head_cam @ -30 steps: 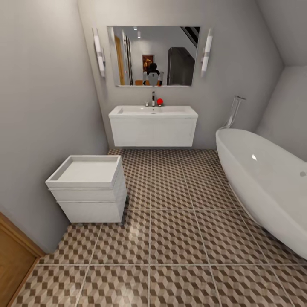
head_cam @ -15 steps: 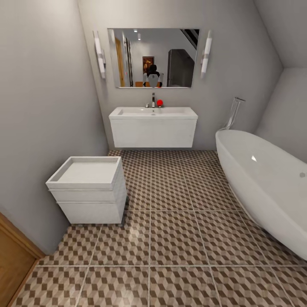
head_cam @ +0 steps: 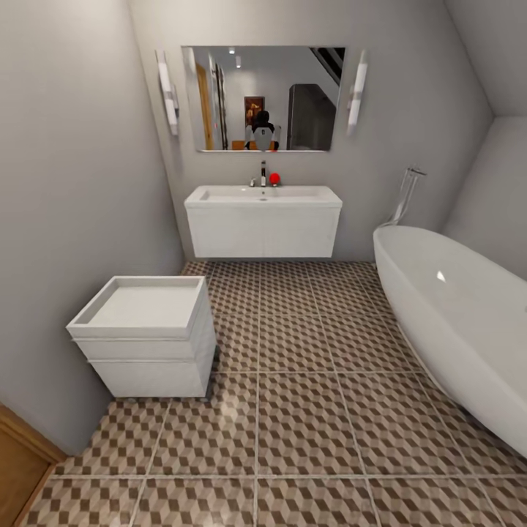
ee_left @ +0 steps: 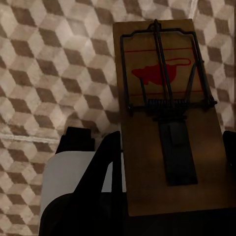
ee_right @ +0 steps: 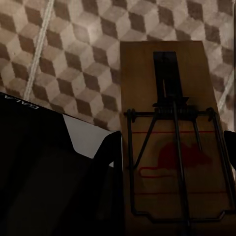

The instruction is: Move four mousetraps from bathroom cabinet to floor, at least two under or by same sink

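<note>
1. The robot faces the far wall, where the wide white rectangular basin with a chrome tap (head_cam: 262, 195) sits on its white wall-hung vanity under a mirror (head_cam: 263, 99).

2. The left gripper (ee_left: 172, 216) is clamped on a flat brown wooden mousetrap with a wire spring bar and a red mouse print (ee_left: 167, 108). The board's near end sits between the dark fingers (ee_left: 105, 172), and its far end hangs over the cube-patterned brown-and-beige tiled floor (ee_left: 54, 73).

3. The right gripper (ee_right: 174, 216) grasps a second wooden mousetrap of the same kind (ee_right: 172, 128), likewise held above the tiles.

4. From the head view, the floor (head_cam: 307, 410) between the robot and the sink looks bare of traps. The strip under the vanity is shadowed and too far off to be sure.

5. A small white drawer unit with a tray-like top (head_cam: 146, 333) stands near left against the wall. A rounded white tub (head_cam: 457, 315) runs along the right. The middle lane to the sink is open.

6. My reading: two traps are out of the cabinet and in hand, and none is set down yet.

7. Left to do: carry this pair to the sink, lay both under or right beside it on the tiles, then fetch the other two and put them on the same floor.
</note>
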Tool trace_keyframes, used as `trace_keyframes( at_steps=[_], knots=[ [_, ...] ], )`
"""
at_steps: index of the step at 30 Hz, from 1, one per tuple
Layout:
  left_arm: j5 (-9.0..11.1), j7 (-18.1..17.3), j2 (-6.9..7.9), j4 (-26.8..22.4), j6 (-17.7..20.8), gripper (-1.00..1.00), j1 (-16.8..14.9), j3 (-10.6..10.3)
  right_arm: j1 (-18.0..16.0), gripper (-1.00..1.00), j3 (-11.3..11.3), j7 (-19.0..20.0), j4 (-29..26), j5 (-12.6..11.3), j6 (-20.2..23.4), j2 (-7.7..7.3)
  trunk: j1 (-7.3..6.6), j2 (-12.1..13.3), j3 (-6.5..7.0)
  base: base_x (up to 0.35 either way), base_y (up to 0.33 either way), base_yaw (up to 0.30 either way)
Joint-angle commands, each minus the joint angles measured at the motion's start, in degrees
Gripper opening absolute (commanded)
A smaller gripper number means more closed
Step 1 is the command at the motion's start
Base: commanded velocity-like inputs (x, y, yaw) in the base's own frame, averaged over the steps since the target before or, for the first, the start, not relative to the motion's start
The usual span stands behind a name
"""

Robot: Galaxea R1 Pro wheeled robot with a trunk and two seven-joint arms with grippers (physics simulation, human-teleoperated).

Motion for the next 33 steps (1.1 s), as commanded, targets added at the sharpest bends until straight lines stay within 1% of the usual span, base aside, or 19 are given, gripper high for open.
trace_keyframes(
  at_steps=[1,18,33],
  knots=[
    [0.5,0.0,0.05,-0.1,0.1,-1.00,0.0,-0.4,-0.1,-1.00,0.5,0.2,0.3,-0.6,-0.4,0.06,0.03,0.0,-0.05,0.332,0.000,0.000],
    [0.4,0.0,-0.04,-0.1,0.1,-1.00,0.0,-0.4,-0.1,-1.00,0.5,0.2,0.3,-0.7,-0.4,0.07,0.03,0.0,-0.05,0.333,0.000,0.000],
    [0.4,0.0,-0.06,-0.1,0.1,-1.00,0.0,-0.4,-0.1,-1.00,0.5,0.2,0.3,-0.7,-0.4,0.06,0.03,0.0,-0.05,0.333,-0.043,0.000]
  ],
)
